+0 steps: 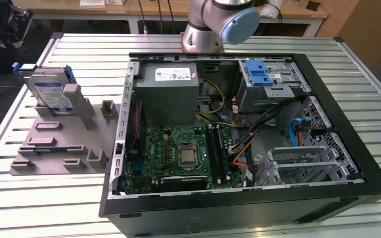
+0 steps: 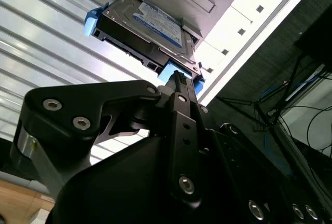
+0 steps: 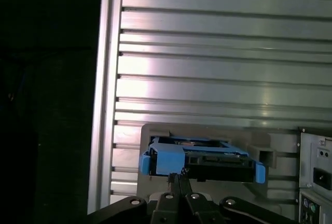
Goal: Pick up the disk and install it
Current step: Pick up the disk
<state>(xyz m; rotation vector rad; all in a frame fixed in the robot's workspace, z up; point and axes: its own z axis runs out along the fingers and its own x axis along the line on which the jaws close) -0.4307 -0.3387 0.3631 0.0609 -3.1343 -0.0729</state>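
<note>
On the slatted metal table (image 1: 25, 203), at the exterior view's left, a grey holder (image 1: 58, 144) sits beside the open computer case (image 1: 370, 148). The disk (image 1: 50, 91) stands on edge in the far part of that holder, its white-and-blue label facing the near side and its blue carrier frame wrapping its edges. Inside the case lie a green motherboard (image 1: 177, 153), a grey power supply (image 1: 167, 94) at the far side, and a blue latch (image 1: 260, 74) on the drive cage at the far right. Both wrist views show the gripper (image 3: 176, 176) (image 2: 179, 78) lined up with the disk (image 3: 202, 159) (image 2: 150, 27) but apart from it. Its two fingers are pressed together with nothing between them.
</note>
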